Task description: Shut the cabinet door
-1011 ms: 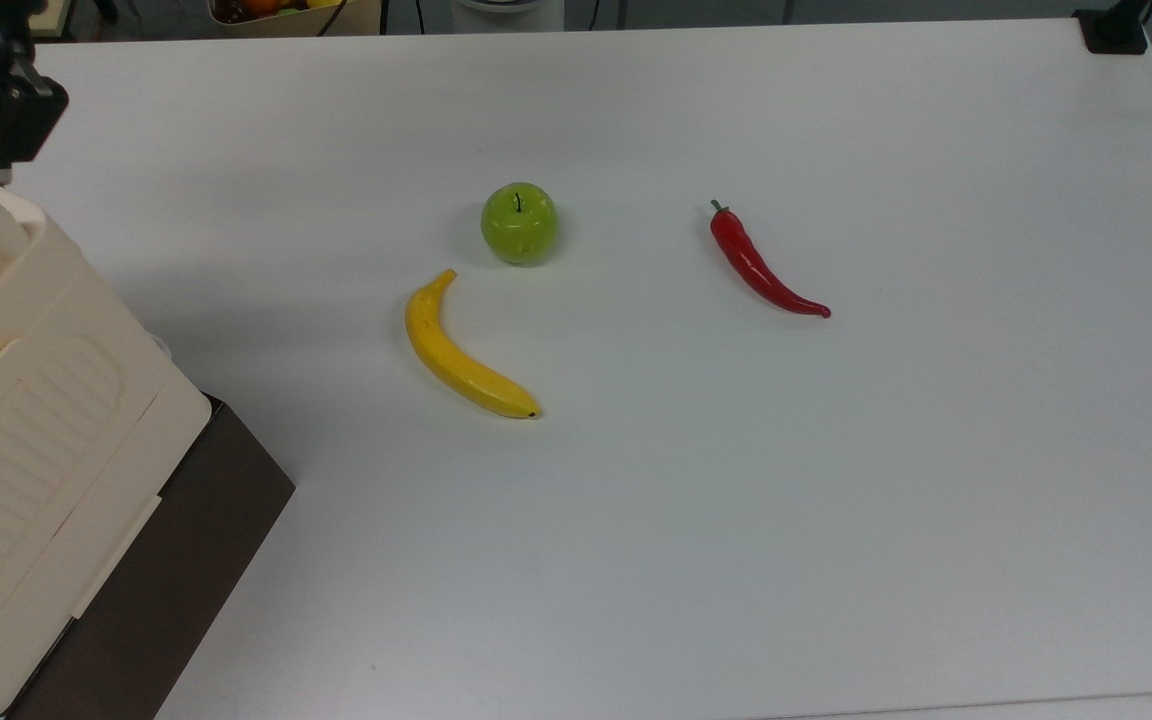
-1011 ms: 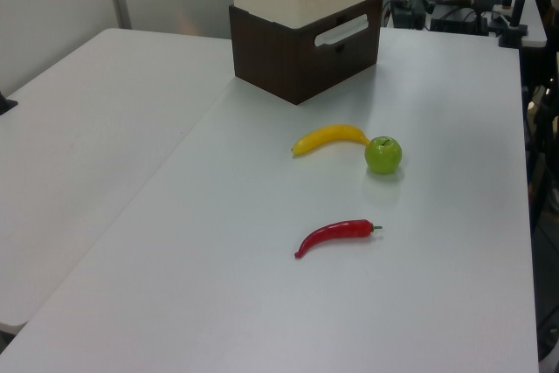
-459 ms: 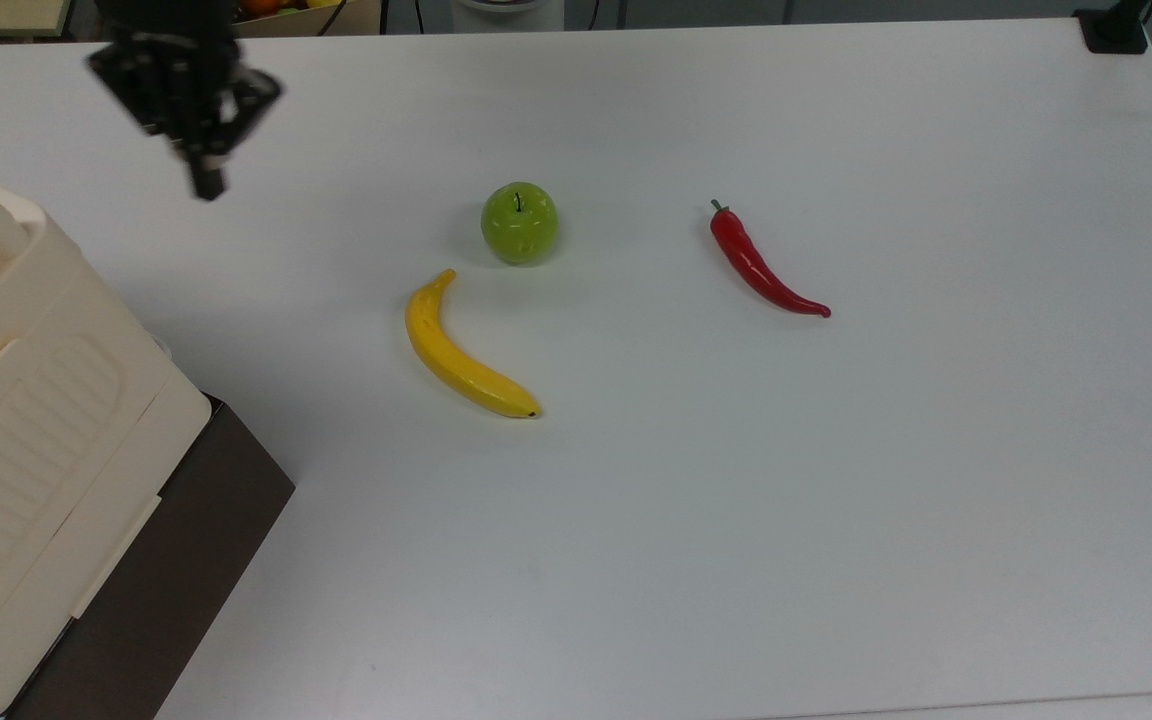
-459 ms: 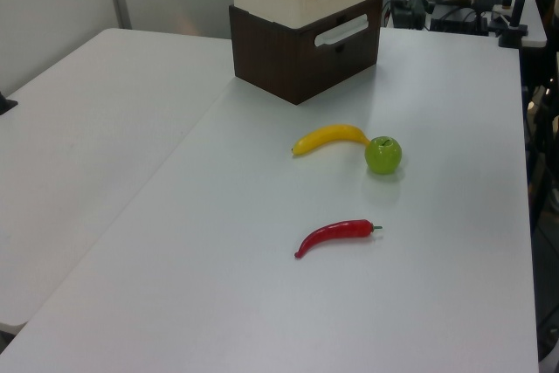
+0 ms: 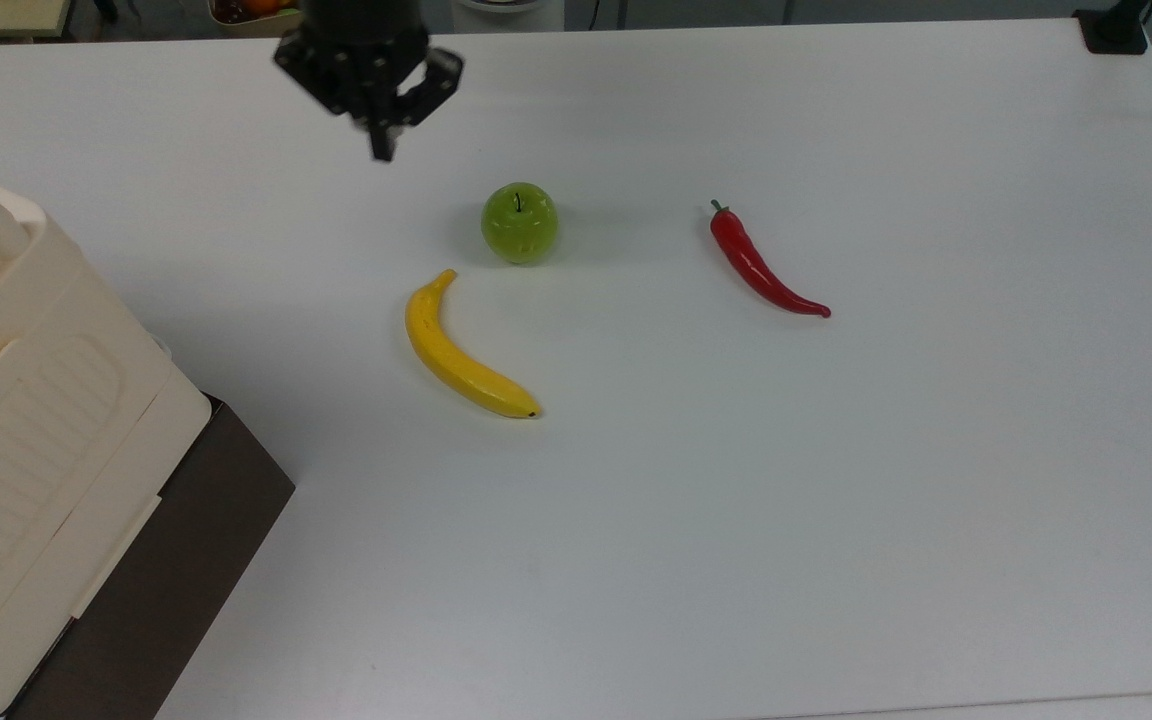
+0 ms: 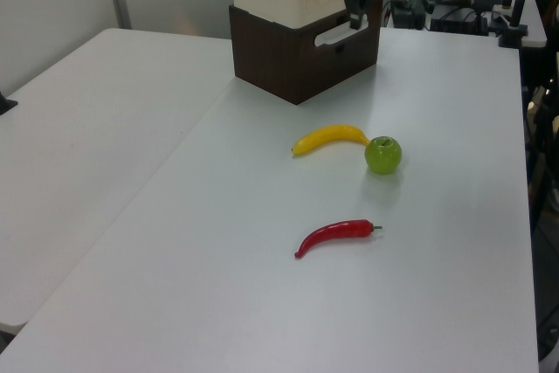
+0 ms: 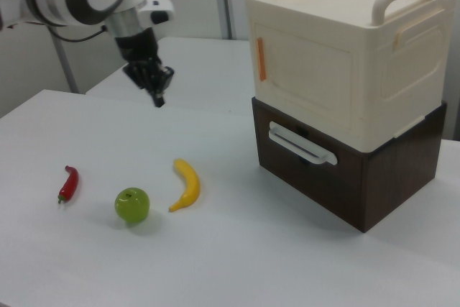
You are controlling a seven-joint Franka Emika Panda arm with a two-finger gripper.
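The cabinet door (image 7: 305, 70) stands upright, flush with the cabinet (image 7: 345, 55); the closed, empty gripper (image 7: 157, 98) hangs apart.

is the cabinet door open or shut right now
Shut. In the right view the cabinet door lies flush in the cabinet front, no gap showing.

The room is evenly and brightly lit from overhead, a soft diffuse light with no hard glare on the white table (image 5: 836, 500). Shadows are faint: a pale smudge beside the green apple (image 5: 519, 222), a thin one under the banana (image 5: 461, 350), and a broader grey shade on the table beside the cabinet (image 5: 26, 400), toward the far edge. The gripper (image 5: 381, 150) looks slightly smeared in the top view. Colours run a little cool.
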